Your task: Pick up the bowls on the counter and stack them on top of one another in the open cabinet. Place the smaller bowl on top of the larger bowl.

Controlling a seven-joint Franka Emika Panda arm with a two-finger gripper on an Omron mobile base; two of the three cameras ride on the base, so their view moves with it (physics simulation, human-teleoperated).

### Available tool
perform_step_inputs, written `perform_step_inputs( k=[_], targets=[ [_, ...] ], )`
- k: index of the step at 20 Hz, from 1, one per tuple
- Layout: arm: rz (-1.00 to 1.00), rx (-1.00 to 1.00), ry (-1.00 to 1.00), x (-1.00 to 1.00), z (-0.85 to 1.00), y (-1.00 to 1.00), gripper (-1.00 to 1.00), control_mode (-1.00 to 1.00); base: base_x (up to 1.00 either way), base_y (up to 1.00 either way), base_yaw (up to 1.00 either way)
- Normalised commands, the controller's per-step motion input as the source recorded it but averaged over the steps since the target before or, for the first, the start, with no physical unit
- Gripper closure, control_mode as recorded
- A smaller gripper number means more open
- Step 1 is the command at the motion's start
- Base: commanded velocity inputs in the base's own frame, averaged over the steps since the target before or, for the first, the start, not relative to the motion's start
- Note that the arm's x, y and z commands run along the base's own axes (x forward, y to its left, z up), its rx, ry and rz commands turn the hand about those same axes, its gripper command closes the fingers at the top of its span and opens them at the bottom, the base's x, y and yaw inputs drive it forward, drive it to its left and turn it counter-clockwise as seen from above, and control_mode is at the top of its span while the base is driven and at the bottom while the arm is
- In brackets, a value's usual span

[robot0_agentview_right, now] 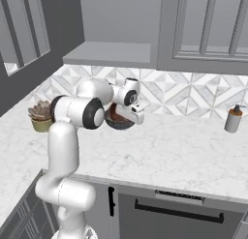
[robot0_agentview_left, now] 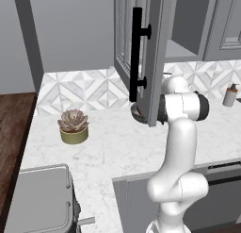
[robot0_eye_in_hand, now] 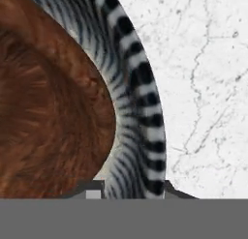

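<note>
Nearest the hand camera, the reddish-brown bowl [robot0_eye_in_hand: 48,112] is seen pressed up close, with the striped rim of the grey bowl [robot0_eye_in_hand: 140,102] curving directly beside and under it; the brown one appears nested in or overlapping the grey one, exact seating can't be confirmed. Both sit on the counter [robot0_eye_in_hand: 208,88], not yet in the cabinet. The gripper [robot0_agentview_right: 131,112] is positioned right at the bowls, on the rim's near side, with the fingertips [robot0_eye_in_hand: 169,188] barely visible at the bottom edge of the hand view; jaw opening and whether a rim is pinched cannot be told from these pictures. Key relation: the bowls lie immediately ahead of and below the hand, no lateral gap; the cabinet shelf [robot0_agentview_right: 109,54] is up and to the left of the hand in the right base view, so the coming move is judged to be mostly a lift and a carry toward that opening. Arm pose: upper link raised from the base, elbow folded sharply, forearm run out low over the counter, wrist pitched down toward the bowls. From the left base view the bowls [robot0_agentview_left: 137,113] are mostly masked by the open cabinet door [robot0_agentview_left: 141,53] with its black bar handle [robot0_agentview_left: 136,53]; clearance to that door edge is judged the main risk on lift. Further off, the succulent pot [robot0_agentview_left: 74,127] stands well apart at the left, and a soap dispenser [robot0_agentview_right: 233,118] near the backsplash at the far right.
</note>
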Motion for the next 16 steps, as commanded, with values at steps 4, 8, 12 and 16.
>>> perform_step_inputs(
  k=[4, 8, 12, 16],
  targets=[
    [0.00, 0.00, -0.34, -0.55, 0.60, 0.00, 1.00, -1.00, 0.00, 0.00, 0.00],
    [0.00, 0.00, -0.41, -0.76, 0.53, 0.00, 1.00, -1.00, 0.00, 0.00, 0.00],
    [-0.01, 0.00, -0.50, -0.99, 0.64, 0.00, 1.00, -1.00, 0.00, 0.00, 0.00],
    [-0.03, 0.00, -0.48, -1.00, 0.80, 0.00, 1.00, -1.00, 0.00, 0.00, 0.00]
  ],
)
